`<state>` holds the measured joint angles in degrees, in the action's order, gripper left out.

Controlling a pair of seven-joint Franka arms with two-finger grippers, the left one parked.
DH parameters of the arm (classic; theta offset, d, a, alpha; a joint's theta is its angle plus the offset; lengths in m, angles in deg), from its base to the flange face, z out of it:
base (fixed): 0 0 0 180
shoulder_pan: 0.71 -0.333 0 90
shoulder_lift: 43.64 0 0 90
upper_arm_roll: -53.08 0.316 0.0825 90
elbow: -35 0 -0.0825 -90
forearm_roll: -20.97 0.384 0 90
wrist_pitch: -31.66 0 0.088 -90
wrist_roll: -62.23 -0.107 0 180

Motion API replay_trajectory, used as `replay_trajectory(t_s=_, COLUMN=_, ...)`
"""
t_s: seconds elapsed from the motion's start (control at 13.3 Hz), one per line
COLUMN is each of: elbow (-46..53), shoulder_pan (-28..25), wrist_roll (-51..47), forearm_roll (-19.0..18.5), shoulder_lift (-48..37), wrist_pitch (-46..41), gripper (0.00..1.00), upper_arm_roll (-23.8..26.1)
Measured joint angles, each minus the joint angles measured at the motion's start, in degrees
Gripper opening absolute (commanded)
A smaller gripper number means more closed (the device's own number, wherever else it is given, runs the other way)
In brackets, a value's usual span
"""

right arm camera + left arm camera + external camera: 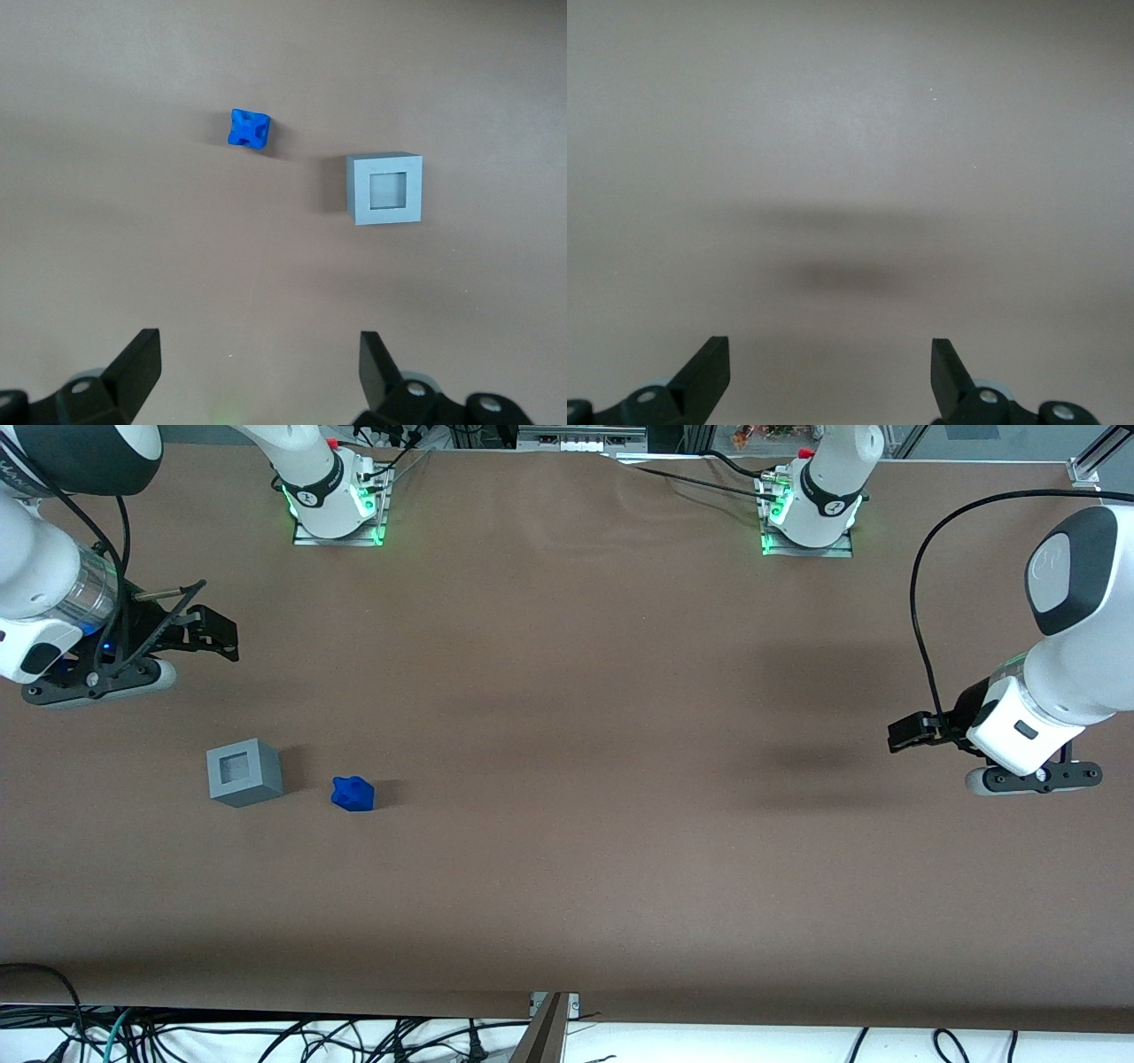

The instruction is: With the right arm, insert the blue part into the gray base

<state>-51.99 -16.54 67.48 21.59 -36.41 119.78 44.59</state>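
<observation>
The blue part [353, 794] is a deep, saturated blue all over, with no markings, and the base [244, 771] at its 9 o'clock in the front view is a plain light gray, its recess a paler gray in the wrist view. The right arm [40, 593] is white with dark-gray panels and a clear wrist ring showing a blue glow, and its gripper [213, 633], at the base's 11 o'clock, is black, fingers spread apart. The table [567, 868] is an even matte brown.

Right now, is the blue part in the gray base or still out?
Out. The blue part lies on the table beside the gray base, whose recess is empty. The open gripper hovers apart, holding nothing.
</observation>
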Motion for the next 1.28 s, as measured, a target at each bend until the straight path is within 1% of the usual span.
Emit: replay_trajectory(t_s=1.28, elbow=-0.10, shoulder_pan=0.12, wrist_roll=1.10, forearm_roll=0.11, shoulder_lift=0.41, wrist_pitch=-0.09, gripper=0.99, upper_arm_roll=-0.06)
